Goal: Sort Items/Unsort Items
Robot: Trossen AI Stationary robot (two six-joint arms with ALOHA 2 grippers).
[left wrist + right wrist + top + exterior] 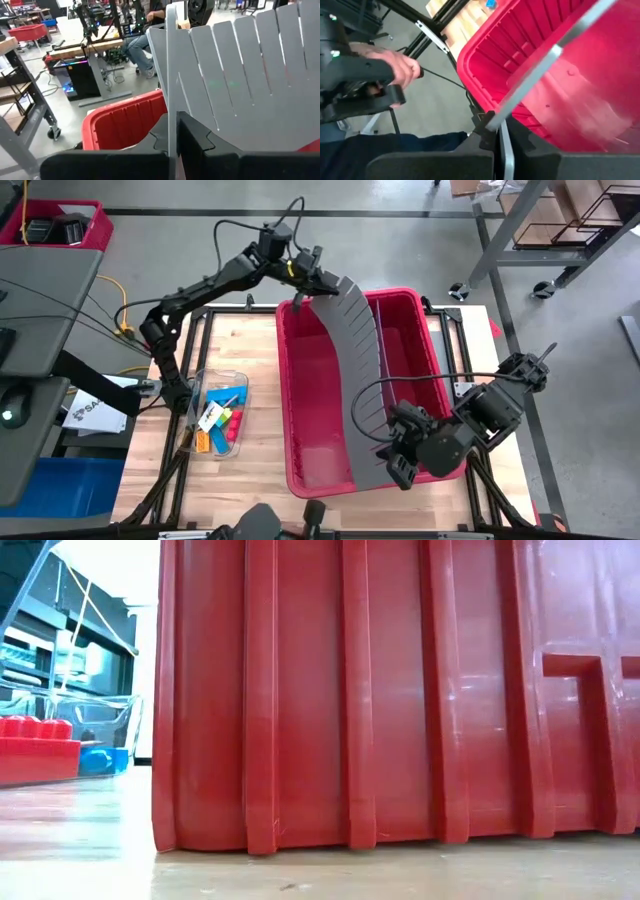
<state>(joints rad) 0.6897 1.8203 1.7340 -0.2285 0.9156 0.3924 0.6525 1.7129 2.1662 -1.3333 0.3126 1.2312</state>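
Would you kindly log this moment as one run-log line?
left gripper: shut on far end of grey slotted divider panel | right gripper: shut on its near end | panel: arched over red plastic bin | small coloured blocks: in clear tub

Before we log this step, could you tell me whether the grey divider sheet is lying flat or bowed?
Bowed: the grey slotted divider arches over the red bin, pinched at its ends by the left gripper and right gripper.
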